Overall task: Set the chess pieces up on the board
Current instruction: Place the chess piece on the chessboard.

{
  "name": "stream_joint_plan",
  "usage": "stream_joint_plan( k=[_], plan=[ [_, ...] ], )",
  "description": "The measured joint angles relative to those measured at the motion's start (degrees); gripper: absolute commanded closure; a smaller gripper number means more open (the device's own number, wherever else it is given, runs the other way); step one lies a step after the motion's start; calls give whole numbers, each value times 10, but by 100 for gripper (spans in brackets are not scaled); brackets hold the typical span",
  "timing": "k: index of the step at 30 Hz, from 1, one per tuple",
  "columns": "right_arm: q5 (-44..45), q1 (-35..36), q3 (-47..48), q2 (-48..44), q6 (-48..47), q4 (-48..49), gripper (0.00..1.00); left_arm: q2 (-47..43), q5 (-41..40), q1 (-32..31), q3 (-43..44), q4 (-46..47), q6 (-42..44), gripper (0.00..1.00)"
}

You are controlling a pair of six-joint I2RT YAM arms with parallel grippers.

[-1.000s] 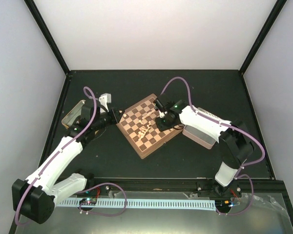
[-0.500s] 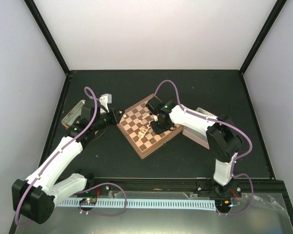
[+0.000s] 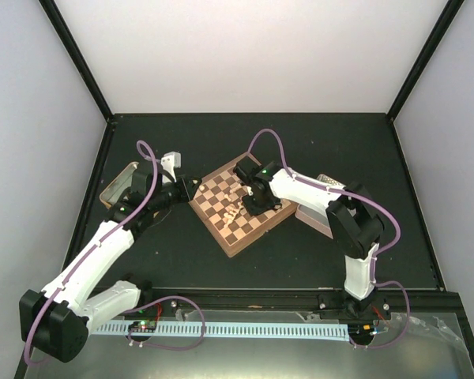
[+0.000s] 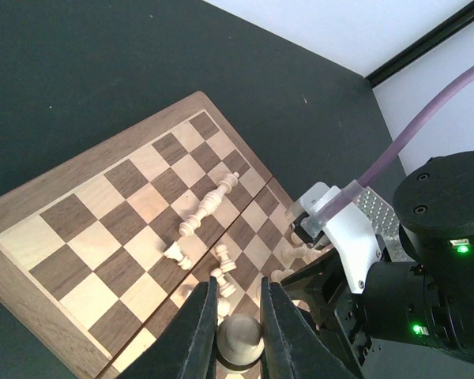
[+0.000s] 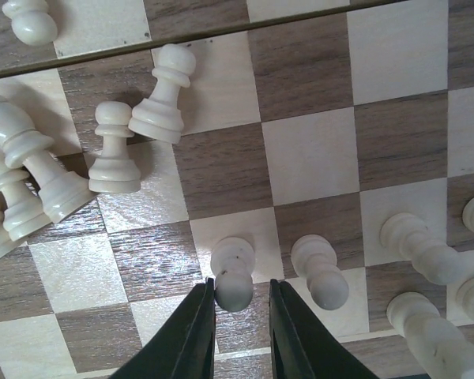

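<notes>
The board [image 3: 215, 194] lies tilted in the middle of the table. Several cream chess pieces [image 3: 234, 210] lie scattered on it. My left gripper [image 3: 192, 187] hovers at the board's left corner. In the left wrist view it [image 4: 237, 335] is shut on a cream pawn [image 4: 238, 341] above the board [image 4: 103, 229]. My right gripper [image 3: 253, 205] is low over the board's middle. In the right wrist view it [image 5: 241, 316] is open and straddles the head of an upright pawn [image 5: 234, 276]. Its left finger touches the pawn and a gap shows on the right.
A metal tin [image 3: 117, 185] sits left of the board and another [image 3: 316, 218] sits right of it, under my right arm. A small white mount sits on my left arm's wrist. A second upright pawn [image 5: 320, 272] stands just right of the straddled one. Fallen pieces [image 5: 31, 178] crowd the left.
My right gripper has moved left and a little forward over the board's middle, and its elbow has swung in. My left arm has stayed still.
</notes>
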Motion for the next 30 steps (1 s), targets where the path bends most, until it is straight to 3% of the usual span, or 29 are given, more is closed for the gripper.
stream_joint_plan(
  k=[4,8,13,20,24,30],
  plan=[
    [0,0,0,0,0,0,76,0,0,0,0,0,0,98],
    [0,0,-2,-7,7,5,66,0,7,0,0,0,0,98],
    [-10,0,-37,-75,23,40,60,13,36,-3,0,8,-9,98],
    [-165,0,-128,-231,-36,183,42,33,138,-9,-5,75,-80,98],
    [-255,1,-163,-282,-54,264,40,41,191,-16,-5,120,-128,98],
    [-313,3,-165,-291,-60,332,42,41,228,-24,-5,150,-172,97]
  ],
)
